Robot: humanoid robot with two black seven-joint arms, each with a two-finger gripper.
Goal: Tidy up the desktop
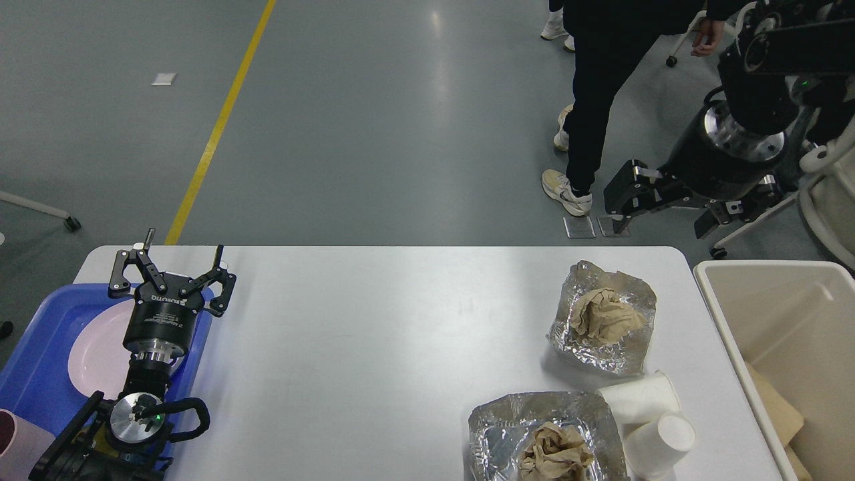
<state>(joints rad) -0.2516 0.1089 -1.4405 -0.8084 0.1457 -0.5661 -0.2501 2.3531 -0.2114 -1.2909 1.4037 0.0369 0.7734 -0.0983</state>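
Note:
The white desktop (374,334) fills the lower view. On its right lie a crumpled foil sheet holding a brown paper wad (604,317), a foil tray with another brown wad (544,437), and two white paper cups on their sides (641,397) (661,444). My left gripper (184,244) is open and empty over the blue tray (40,361). My right gripper (664,210) is open and empty, raised high beyond the desktop's far right corner, apart from the foil.
The blue tray holds a pink plate (93,347); a pink cup (13,434) shows at the bottom left. A beige bin (728,314) with cardboard inside stands right of the desktop. A person (601,100) and chair legs stand on the floor behind.

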